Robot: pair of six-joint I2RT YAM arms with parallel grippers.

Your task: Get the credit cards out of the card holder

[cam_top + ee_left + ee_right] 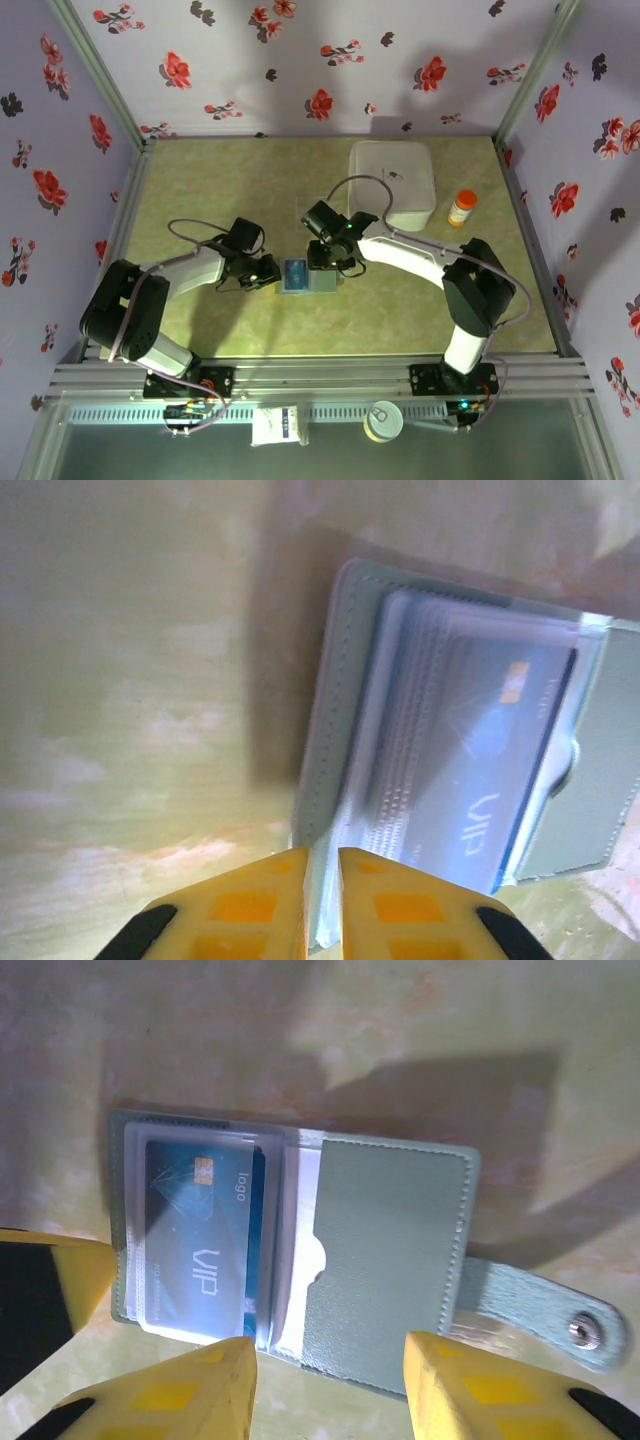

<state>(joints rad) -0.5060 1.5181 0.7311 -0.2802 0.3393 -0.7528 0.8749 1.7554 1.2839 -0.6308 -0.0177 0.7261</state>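
Green mat (200, 200), floral walls all round. Holder (320, 282) is laid open mid-mat, between the two grippers. Left gripper (322, 865) is closed to a slit on the holder's outer edge, with the edge seen in the gap. Right gripper (328, 1345) is part open and nothing is held; it is poised over the near edge, around the fold. One blue card (200, 1230) marked VIP is seen under a clear sleeve (230, 1140) on the stacked-sleeve side. More sleeves lie beneath, but their contents can't be read. A thin white edge shows at the notch of the plain pocket (390, 1260); card or liner can't be told. Snap tab (540, 1310) lies flat, undone. Step judged: pull the first card. Holder should be kept pinned by the left, so it isn't dragged. Right fingers should be brought onto the card's exposed end only, not the sleeve. Card should be drawn straight along the slot; a skewed pull would likely jam it. White box (392, 183) at the back is lidded, contents not seen. Orange bottle (462, 208) stands beside it, capped.
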